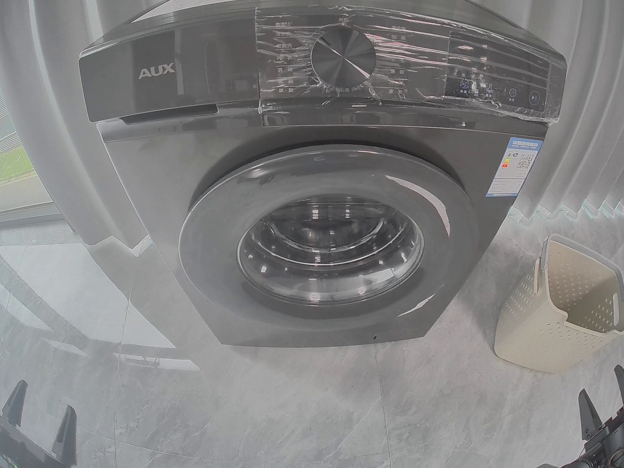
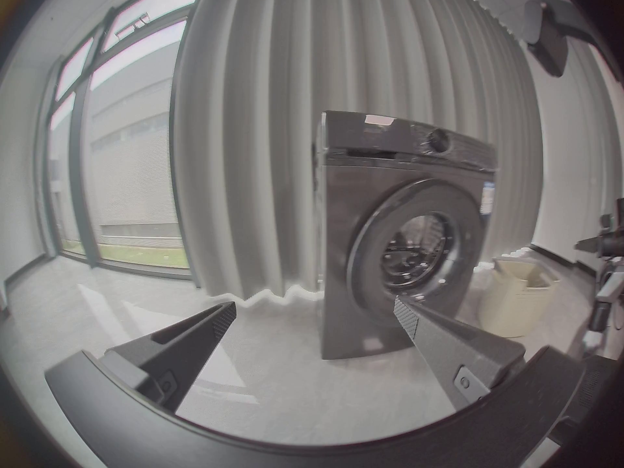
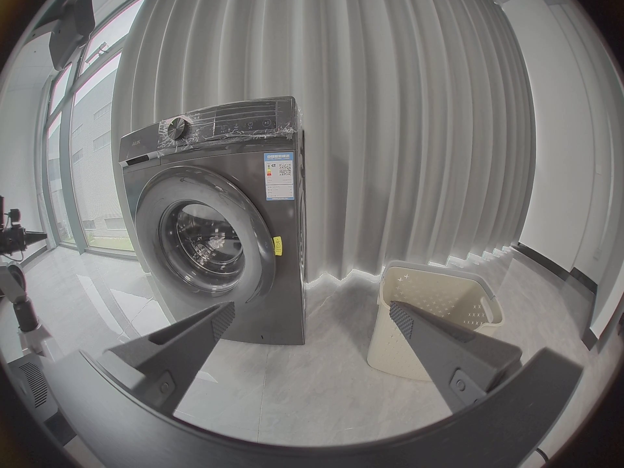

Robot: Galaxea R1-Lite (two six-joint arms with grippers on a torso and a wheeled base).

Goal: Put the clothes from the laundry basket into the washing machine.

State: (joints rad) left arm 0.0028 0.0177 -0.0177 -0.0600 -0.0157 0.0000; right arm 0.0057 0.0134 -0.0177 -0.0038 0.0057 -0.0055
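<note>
A grey washing machine [image 1: 162, 183] stands on the pale marble-look floor [image 1: 292, 398] with its back to a long white pleated curtain [image 1: 585, 99]. Its round door [image 1: 221, 229] is closed, lying flush with the front panel, and through the glass I can see the shiny steel drum [image 1: 330, 248]. Up on the control panel there is a big round dial [image 1: 343, 58], and crinkled clear film [image 1: 416, 47] is wrapped over the dial and the panel beside it. A blue and white sticker [image 1: 513, 166] sits on the front, near the upper corner on the robot's right.

The laundry basket [image 1: 539, 333] is on the floor to the robot's right of the machine, near it but not touching. It is cream plastic, upright, with perforated walls. From here the inside shows its dotted walls; I can't tell what lies at the bottom.

The left hand [image 1: 40, 417] hovers low over the floor in front of the machine, off to the left, its two dark fingers [image 2: 175, 352] spread wide with nothing between them. The right hand [image 1: 603, 394] hangs low on the other side, just short of the basket, also spread and holding nothing.

A tall window [image 2: 130, 164] runs along the wall to the left of the curtain
</note>
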